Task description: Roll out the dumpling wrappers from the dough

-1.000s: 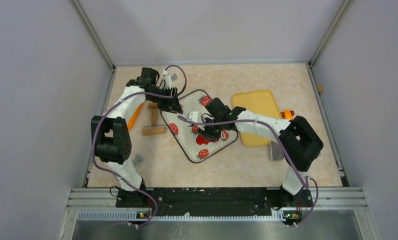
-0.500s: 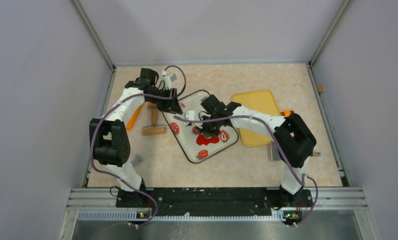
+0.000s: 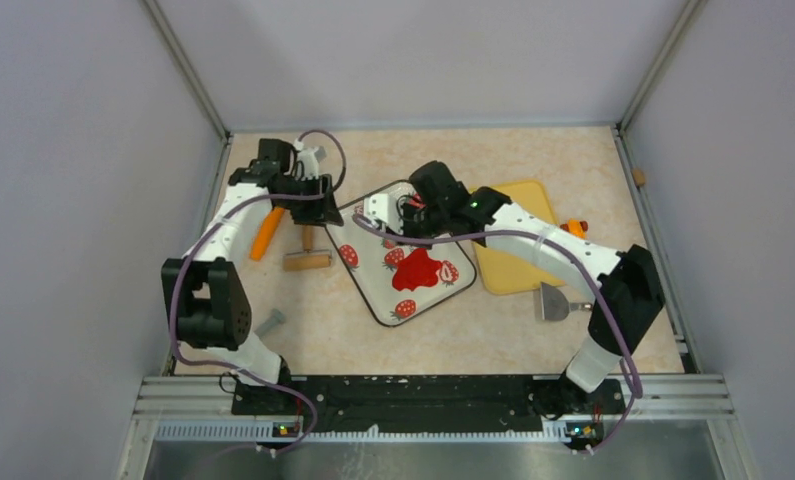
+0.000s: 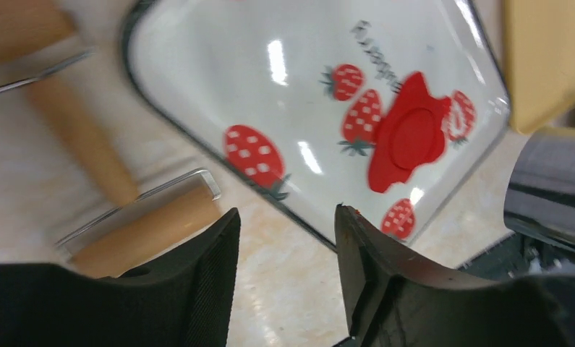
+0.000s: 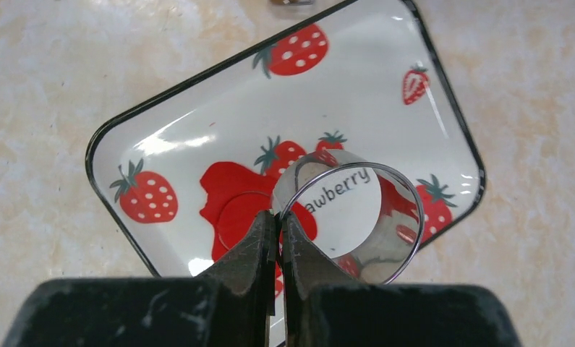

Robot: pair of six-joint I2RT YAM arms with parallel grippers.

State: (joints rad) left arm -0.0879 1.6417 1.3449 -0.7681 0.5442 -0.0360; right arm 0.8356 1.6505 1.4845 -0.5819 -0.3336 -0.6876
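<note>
- Right fingers (image 5: 266, 242) pinch the ring cutter (image 5: 375, 253) above the dough (image 5: 223, 188), we think to uncover the stamped circle (image 4: 412, 135).
- Left fingers (image 4: 212, 253) gape empty, moving near the tray's left end.

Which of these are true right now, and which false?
1. The right pincer is shut on the ring cutter, gripping its rim. True.
2. The left pincer is holding a tool. False: it is open and empty.
3. The dough is a round ball. False: it is a flattened blob on the strawberry tray.
4. The dough bears a circular imprint. True.
5. The rolling pin lies on the table beside the tray. True.
</note>
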